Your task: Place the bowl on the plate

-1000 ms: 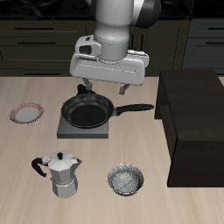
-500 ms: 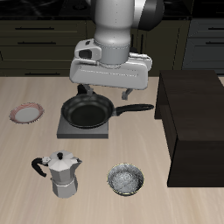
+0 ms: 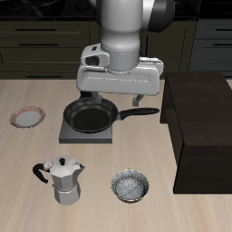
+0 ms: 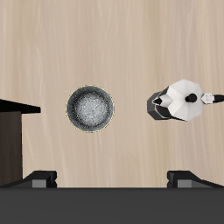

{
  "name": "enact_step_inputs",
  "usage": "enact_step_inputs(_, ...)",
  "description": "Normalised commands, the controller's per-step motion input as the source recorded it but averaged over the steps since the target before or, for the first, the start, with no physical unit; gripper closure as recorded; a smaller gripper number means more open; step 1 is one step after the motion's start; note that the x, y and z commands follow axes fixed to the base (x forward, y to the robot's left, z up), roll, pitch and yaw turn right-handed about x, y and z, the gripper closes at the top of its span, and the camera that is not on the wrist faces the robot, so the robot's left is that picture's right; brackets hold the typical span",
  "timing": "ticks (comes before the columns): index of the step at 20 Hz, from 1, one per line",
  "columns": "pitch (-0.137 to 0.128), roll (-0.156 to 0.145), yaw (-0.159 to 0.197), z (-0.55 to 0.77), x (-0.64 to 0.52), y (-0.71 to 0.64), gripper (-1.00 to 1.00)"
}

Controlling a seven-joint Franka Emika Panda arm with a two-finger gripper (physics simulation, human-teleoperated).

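The bowl [image 3: 131, 187], grey-white speckled with a dark rim, sits near the table's front edge, and the wrist view shows the bowl [image 4: 89, 108] from straight above. The plate [image 3: 27, 117], pale with a pinkish-red rim, lies far off at the table's side edge and is out of the wrist view. My gripper [image 3: 113, 96] hangs open and empty high above the frying pan, well behind the bowl. Its two fingertips [image 4: 42, 178] stand wide apart in the wrist view.
A black frying pan [image 3: 89, 116] rests on a square grey burner slab [image 3: 86, 135] under the gripper. A metal moka pot [image 3: 62, 179] stands beside the bowl. A tall dark box [image 3: 199, 127] fills the side opposite the plate.
The gripper has drifted sideways toward the dark box and slightly lower. It stays open. The bowl, plate and the other objects have not moved.
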Motion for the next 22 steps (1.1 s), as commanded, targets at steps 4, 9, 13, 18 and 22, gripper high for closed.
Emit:
enact_step_inputs(4,-0.024,0.021,0.001,0.07,0.15,0.05,-1.00)
enact_step_inputs(9,-0.012,-0.024,-0.021,0.12,0.25,-0.10,-1.00)
enact_step_inputs(13,-0.007,-0.013,0.004,0.06,0.17,-0.09,-1.00)
enact_step_inputs(18,-0.002,0.035,0.017,-0.04,0.11,0.02,-1.00)
enact_step_inputs(22,0.022,0.016,-0.009,-0.09,0.00,0.07,-1.00)
